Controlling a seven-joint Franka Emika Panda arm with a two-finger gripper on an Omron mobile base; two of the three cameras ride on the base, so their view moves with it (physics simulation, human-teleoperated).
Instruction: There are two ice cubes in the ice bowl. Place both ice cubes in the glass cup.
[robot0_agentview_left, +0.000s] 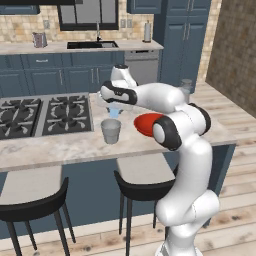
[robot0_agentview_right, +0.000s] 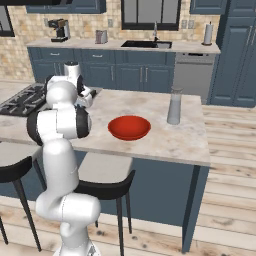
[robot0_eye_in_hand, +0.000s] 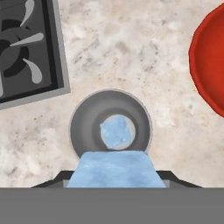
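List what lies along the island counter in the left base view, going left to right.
Black gas stove top → small grey translucent glass cup, with a pale-blue ice cube held above it in the gripper → wide red bowl, partly behind the white arm.

A home kitchen: blue cabinets (robot0_agentview_left: 45, 80), a sink (robot0_agentview_right: 146, 44) under a window, a gas stove (robot0_agentview_left: 45, 115), a dishwasher (robot0_agentview_right: 189, 75), bar stools (robot0_agentview_left: 142, 187) and a coffee maker (robot0_agentview_right: 60, 30).
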